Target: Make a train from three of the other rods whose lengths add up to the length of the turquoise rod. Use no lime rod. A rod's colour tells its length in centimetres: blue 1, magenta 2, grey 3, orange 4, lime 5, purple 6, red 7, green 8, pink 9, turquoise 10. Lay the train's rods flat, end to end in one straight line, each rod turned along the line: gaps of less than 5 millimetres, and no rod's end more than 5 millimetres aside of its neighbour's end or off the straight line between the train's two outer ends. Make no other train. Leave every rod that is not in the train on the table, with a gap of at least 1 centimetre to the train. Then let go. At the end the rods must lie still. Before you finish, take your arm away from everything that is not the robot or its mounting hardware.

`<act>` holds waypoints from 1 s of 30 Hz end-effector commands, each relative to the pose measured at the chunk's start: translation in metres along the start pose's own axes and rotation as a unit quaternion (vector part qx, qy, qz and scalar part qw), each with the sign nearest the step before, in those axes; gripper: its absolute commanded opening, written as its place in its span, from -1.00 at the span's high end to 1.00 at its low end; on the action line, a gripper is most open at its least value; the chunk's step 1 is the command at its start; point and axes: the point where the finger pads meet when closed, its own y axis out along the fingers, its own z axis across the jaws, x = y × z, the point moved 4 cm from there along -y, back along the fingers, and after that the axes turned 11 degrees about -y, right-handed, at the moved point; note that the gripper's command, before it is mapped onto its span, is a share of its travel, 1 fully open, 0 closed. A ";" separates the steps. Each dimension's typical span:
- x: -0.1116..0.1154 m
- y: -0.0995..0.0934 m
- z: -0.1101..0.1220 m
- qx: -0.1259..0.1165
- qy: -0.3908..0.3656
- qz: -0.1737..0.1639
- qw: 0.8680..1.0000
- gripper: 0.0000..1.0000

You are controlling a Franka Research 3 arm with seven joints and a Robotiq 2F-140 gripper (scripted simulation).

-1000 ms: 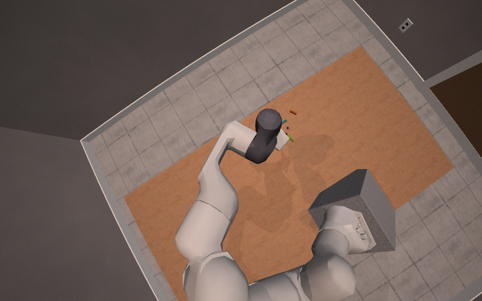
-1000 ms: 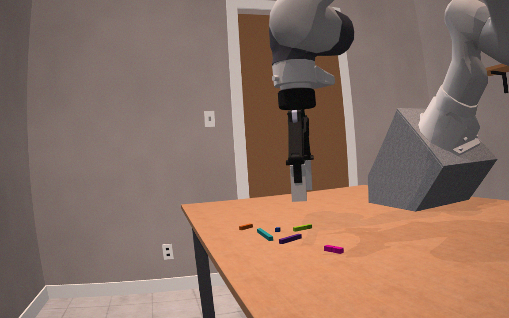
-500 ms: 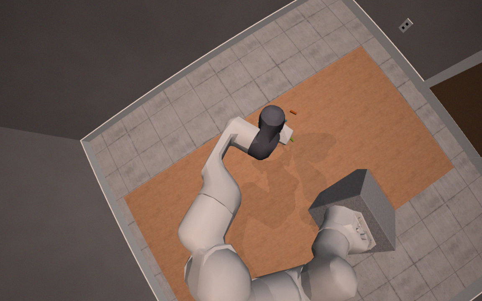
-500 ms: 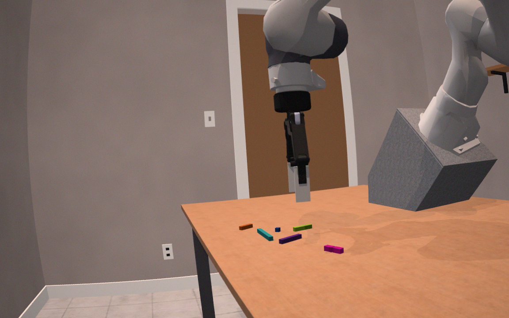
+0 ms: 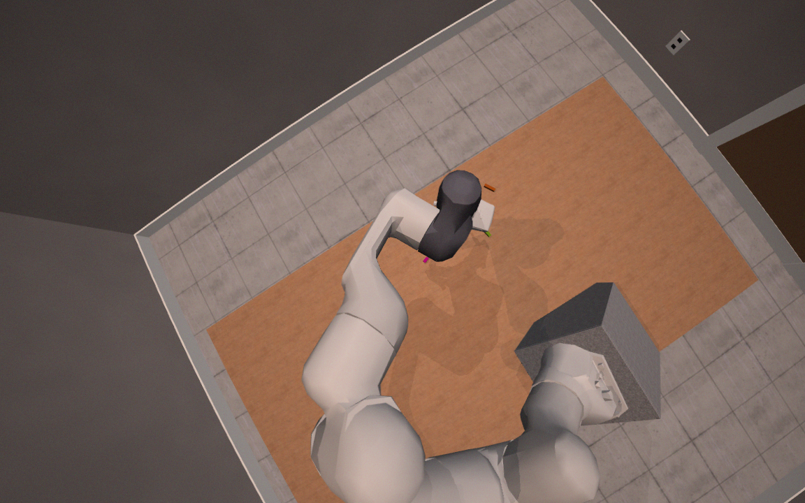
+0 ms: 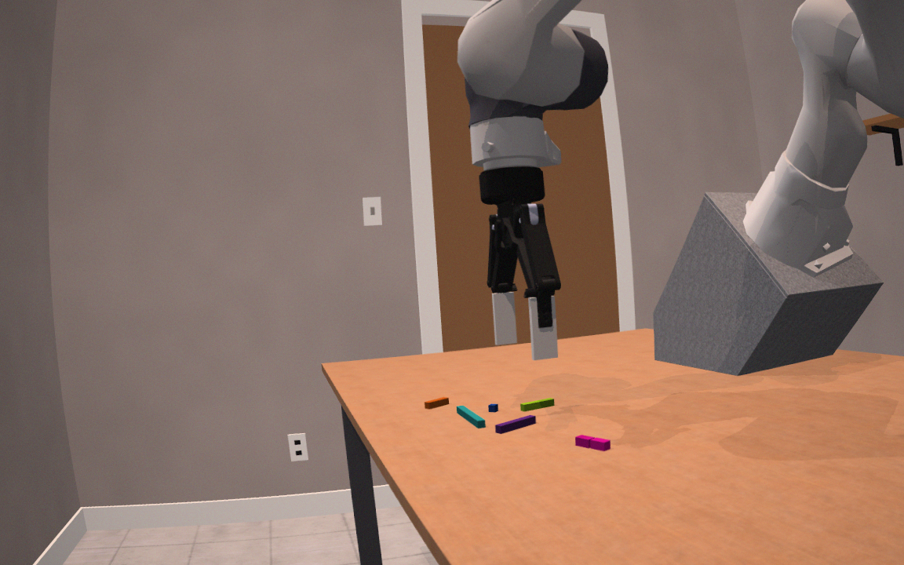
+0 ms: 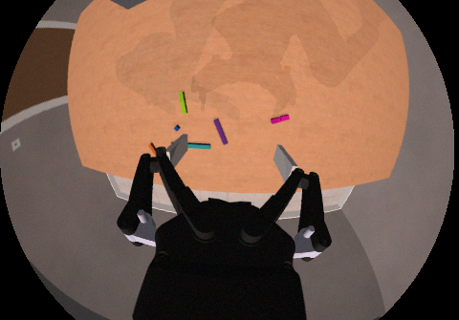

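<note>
My gripper (image 6: 524, 337) is open and empty, high above the table near its far left edge; it also shows in the wrist view (image 7: 231, 154). Below it lie the orange rod (image 6: 435, 402), the turquoise rod (image 6: 470, 416), the small blue rod (image 6: 492, 407), the lime rod (image 6: 537, 403) and the purple rod (image 6: 515, 424), all apart from each other. Two magenta rods (image 6: 592, 442) lie end to end, touching, further right. In the wrist view I see turquoise (image 7: 199, 146), purple (image 7: 220, 131), lime (image 7: 183, 102), blue (image 7: 176, 127) and magenta (image 7: 279, 119). In the top view the arm hides most rods.
The grey block (image 6: 743, 295) that carries the arm's base stands on the table at the right. The table's left edge (image 6: 332, 393) runs close to the orange rod. A door is behind the table.
</note>
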 end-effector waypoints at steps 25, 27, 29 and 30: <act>0.001 0.006 -0.027 0.003 -0.232 -0.006 0.973 0.71; 0.001 0.006 -0.027 0.003 -0.232 -0.006 0.973 0.71; 0.001 0.006 -0.027 0.003 -0.232 -0.006 0.973 0.71; 0.001 0.006 -0.027 0.003 -0.232 -0.006 0.973 0.71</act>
